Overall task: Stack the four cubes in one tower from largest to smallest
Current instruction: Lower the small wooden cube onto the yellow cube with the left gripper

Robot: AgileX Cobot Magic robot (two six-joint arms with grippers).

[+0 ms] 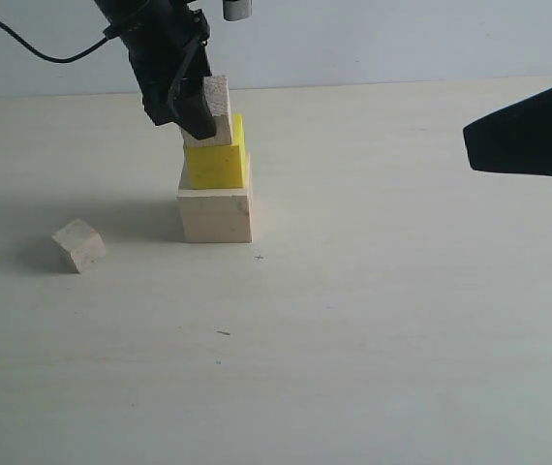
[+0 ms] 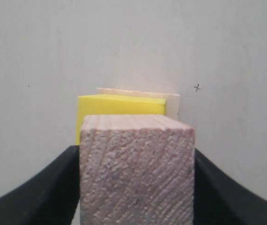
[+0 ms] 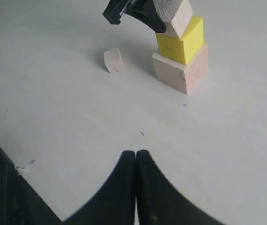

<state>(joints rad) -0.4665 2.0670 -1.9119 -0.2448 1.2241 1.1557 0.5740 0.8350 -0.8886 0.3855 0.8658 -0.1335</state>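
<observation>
Exterior: pale medium cube (image 1: 221, 107) clamped in left gripper (image 1: 206, 109), tilted, at the top of yellow cube (image 1: 218, 162) on large cube (image 1: 216, 215); small cube (image 1: 78, 244) apart on tabletop (image 1: 402, 339), corner-on.
Left wrist: rough grain face square-on.
Right wrist: right gripper (image 3: 136, 187) closed, empty.

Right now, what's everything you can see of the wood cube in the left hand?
The medium pale bare-wood cube shows coarse, rough-sawn grain with no paint. The left hand clamps it, one black finger on each of two opposite faces. It is tilted, not level, just above or on the bright yellow cube, which rests on the large pale wood cube. Whether it touches the yellow one cannot be told.
</observation>
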